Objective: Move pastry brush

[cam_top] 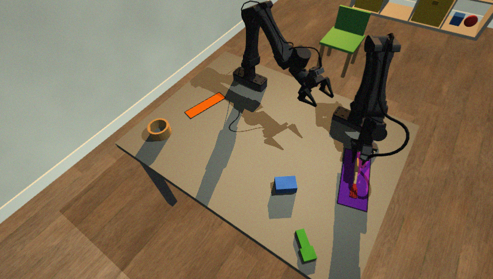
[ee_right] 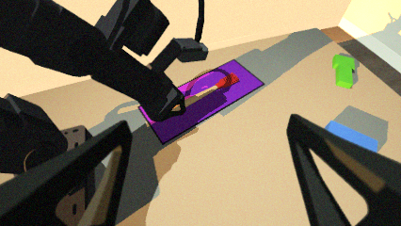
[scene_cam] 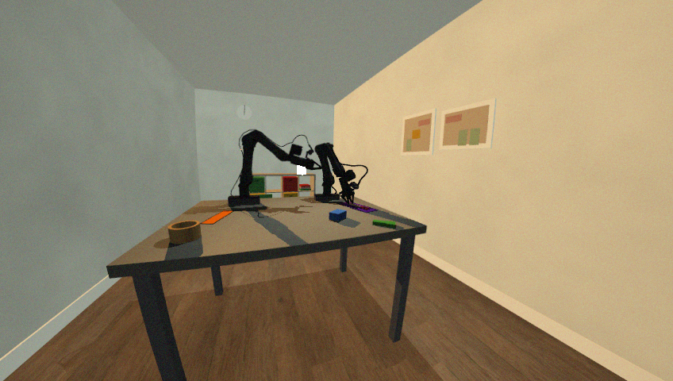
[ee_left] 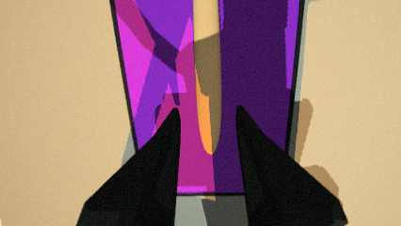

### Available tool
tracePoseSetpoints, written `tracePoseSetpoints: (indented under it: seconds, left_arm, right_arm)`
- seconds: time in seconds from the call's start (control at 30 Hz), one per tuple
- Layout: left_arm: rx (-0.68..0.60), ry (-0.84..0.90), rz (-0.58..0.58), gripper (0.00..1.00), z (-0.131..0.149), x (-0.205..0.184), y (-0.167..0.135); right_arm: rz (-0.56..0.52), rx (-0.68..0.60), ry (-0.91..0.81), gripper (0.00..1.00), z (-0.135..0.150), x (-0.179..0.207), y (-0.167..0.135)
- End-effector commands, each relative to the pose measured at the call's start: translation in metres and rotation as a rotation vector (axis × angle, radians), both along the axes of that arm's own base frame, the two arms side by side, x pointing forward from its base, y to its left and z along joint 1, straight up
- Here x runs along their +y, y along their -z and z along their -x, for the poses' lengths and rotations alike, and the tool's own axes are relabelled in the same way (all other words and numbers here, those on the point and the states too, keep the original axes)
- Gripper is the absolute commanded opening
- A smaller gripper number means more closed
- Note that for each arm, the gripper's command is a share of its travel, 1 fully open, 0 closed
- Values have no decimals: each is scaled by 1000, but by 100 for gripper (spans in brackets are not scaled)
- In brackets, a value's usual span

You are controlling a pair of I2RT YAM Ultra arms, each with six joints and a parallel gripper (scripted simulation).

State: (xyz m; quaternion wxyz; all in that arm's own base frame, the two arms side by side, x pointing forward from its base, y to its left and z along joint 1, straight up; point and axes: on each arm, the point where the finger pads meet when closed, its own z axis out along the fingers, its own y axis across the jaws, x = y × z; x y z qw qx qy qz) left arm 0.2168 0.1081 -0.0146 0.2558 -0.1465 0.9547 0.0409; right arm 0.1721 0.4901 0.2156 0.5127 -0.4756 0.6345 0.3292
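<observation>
The pastry brush [cam_top: 355, 178], with a wooden handle and red bristles, lies flat on the purple rectangle [cam_top: 357, 183] at the right side of the table. My left gripper [cam_top: 363, 157] is low over the handle's end. In the left wrist view its fingers stand on either side of the handle tip [ee_left: 207, 71], partly closed, with a gap on both sides. The right wrist view shows the same brush [ee_right: 212, 87]. My right gripper [cam_top: 316, 93] is wide open and empty, high over the back of the table. The orange rectangle [cam_top: 204, 104] lies far off at the back left.
A tape roll [cam_top: 159, 129] stands near the left edge. A blue block [cam_top: 285, 184] sits left of the purple rectangle. A green block [cam_top: 305, 244] lies near the front edge. The right arm's base [cam_top: 249, 78] stands next to the orange rectangle.
</observation>
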Motion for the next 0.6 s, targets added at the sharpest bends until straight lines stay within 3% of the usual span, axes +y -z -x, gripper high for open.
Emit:
tracePoseSetpoints:
  seconds: [0.0, 0.3, 0.43, 0.47, 0.57]
  left_arm:
    - [-8, 6, -1, 37, -2, -1, -1]
    - [-5, 14, 7, 24, 1, -4, 1]
    - [-5, 14, 7, 24, 1, -4, 1]
    - [-8, 6, -1, 13, -2, -1, -1]
    - [-7, 11, 4, 9, 2, -2, 1]
  right_arm:
    - [-39, -20, 10, 100, -5, 0, -15]
    - [-39, -20, 10, 100, -5, 0, -15]
    - [-39, -20, 10, 100, -5, 0, -15]
    - [-39, -20, 10, 100, -5, 0, -15]
    - [-39, -20, 10, 100, -5, 0, -15]
